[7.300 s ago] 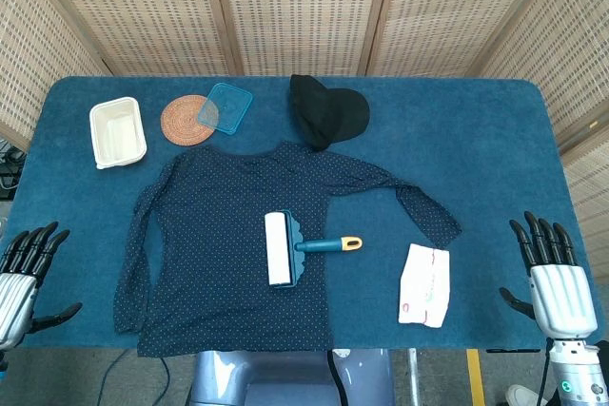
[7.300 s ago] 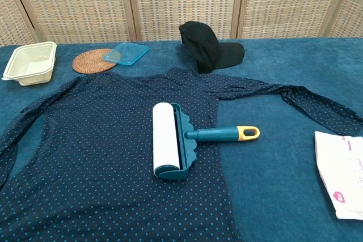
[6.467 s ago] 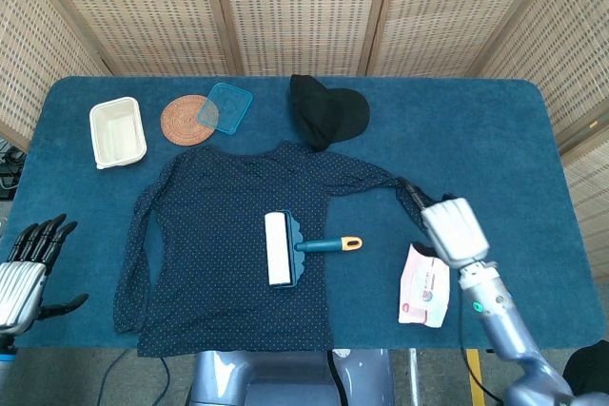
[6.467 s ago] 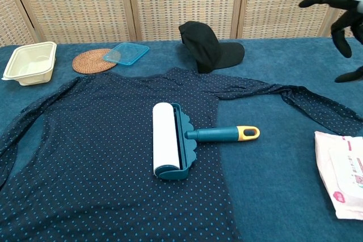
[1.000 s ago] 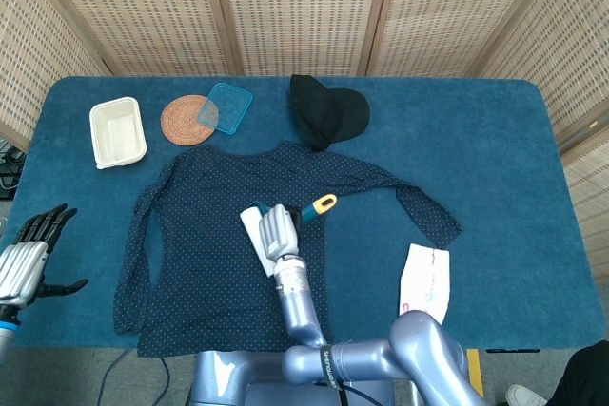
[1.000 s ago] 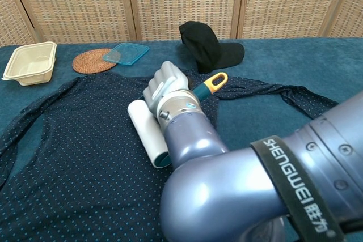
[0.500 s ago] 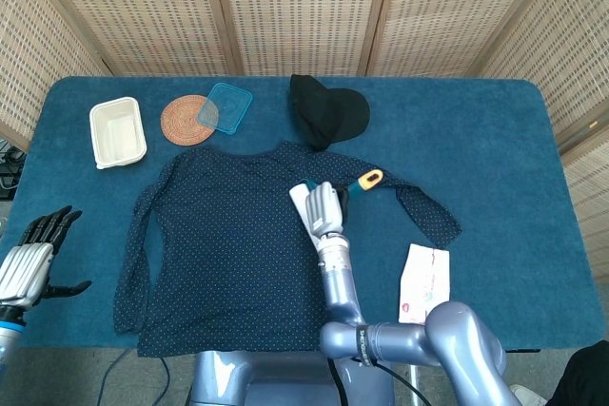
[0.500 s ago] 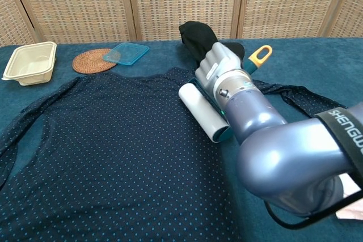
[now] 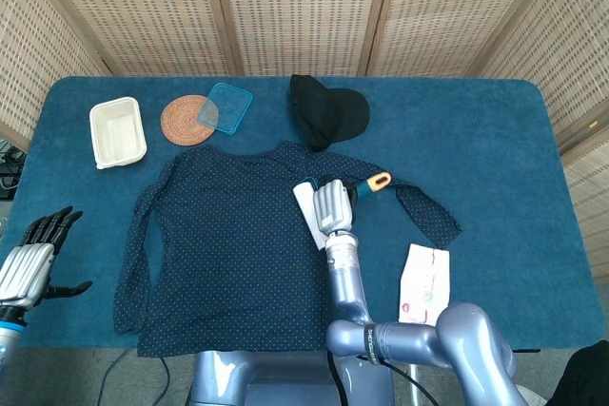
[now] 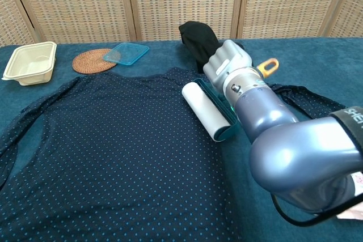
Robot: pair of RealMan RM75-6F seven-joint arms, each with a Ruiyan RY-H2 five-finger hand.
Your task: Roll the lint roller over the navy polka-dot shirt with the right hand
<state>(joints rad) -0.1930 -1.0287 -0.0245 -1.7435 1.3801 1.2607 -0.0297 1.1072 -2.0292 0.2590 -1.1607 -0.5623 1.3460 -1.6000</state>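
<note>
Chest view shows the right hand [image 10: 228,60] gripping the lint roller [image 10: 209,107], now rolled to the shirt's [image 10: 113,151] right edge; another pass seems needed.

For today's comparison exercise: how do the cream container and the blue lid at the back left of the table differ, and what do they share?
The cream container is a deep, opaque tub; the blue lid is flat and see-through. The cream container sits straight on the blue table, while the blue lid lies partly over the round woven coaster. The cream container looks the larger of the two. Both are rectangular with rounded corners, and no hand touches either.
</note>
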